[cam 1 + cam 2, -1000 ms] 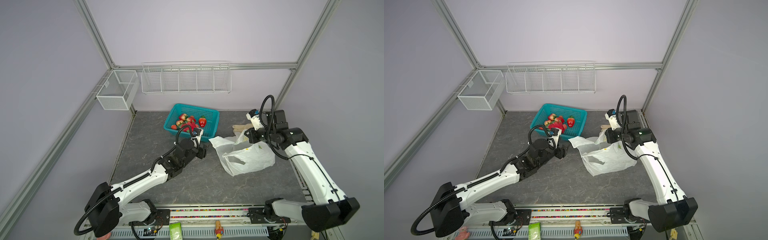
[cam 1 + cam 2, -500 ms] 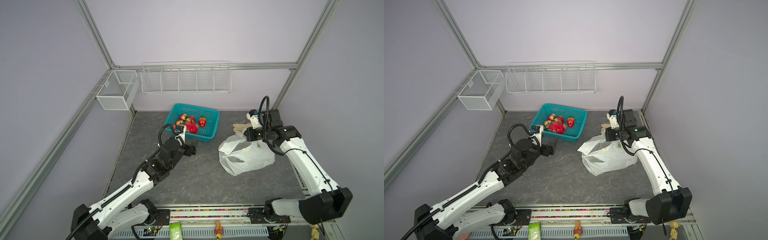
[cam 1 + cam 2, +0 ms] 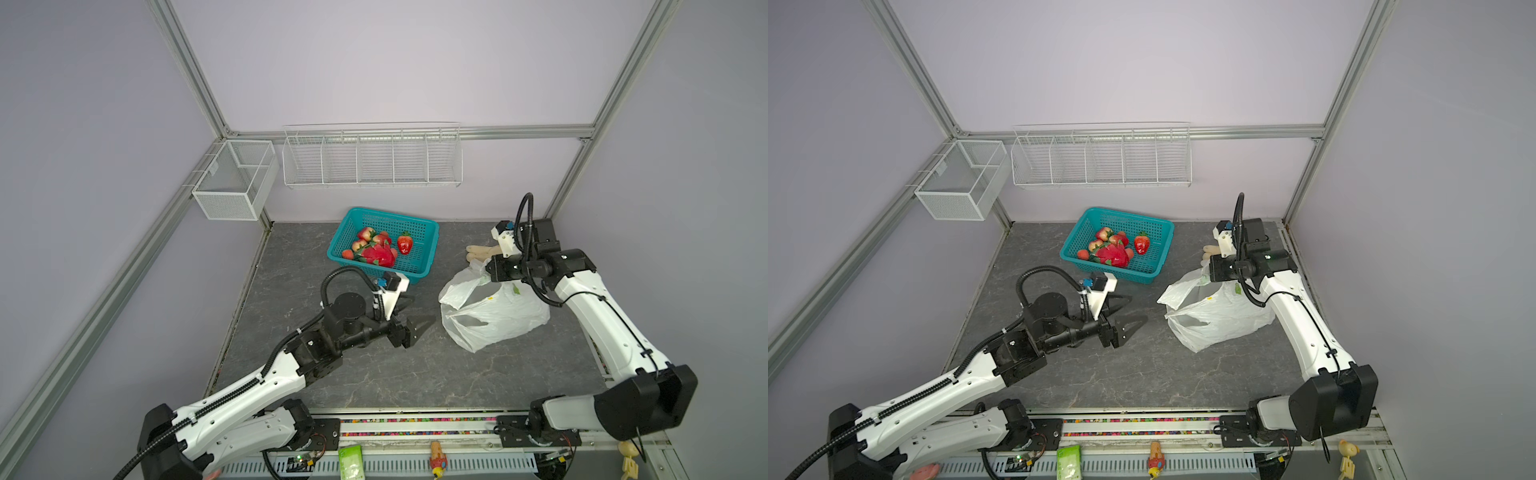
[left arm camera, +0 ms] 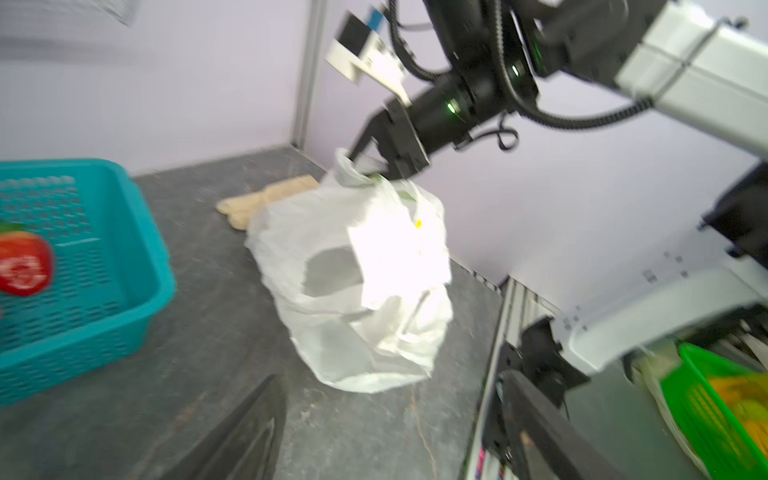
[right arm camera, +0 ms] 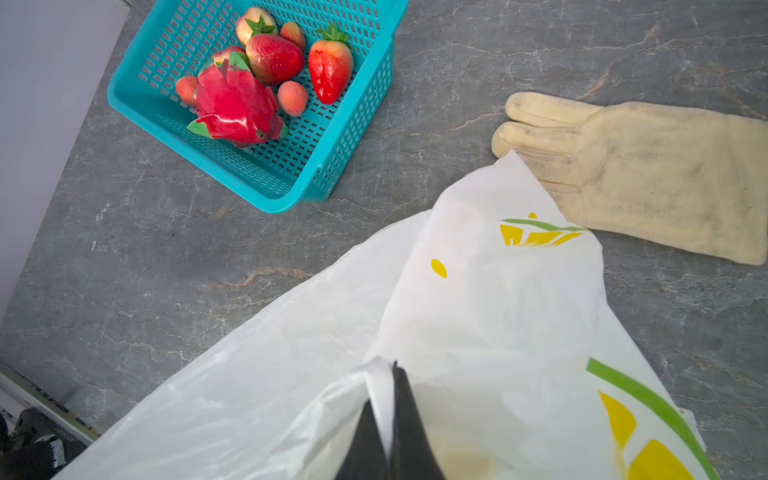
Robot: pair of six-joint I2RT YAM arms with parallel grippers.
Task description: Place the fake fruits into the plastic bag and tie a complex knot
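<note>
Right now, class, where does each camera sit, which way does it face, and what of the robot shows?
Top views: high behind the arm bases, looking down over the table; both arms show, left gripper open.
Left wrist: low, facing the plastic bag and the right gripper pinching it; own fingers at the edge.
Right wrist: looks down on plastic bag, glove, fake fruits; own shut gripper shows.
Shared: all four show plastic bag and teal basket.
</note>
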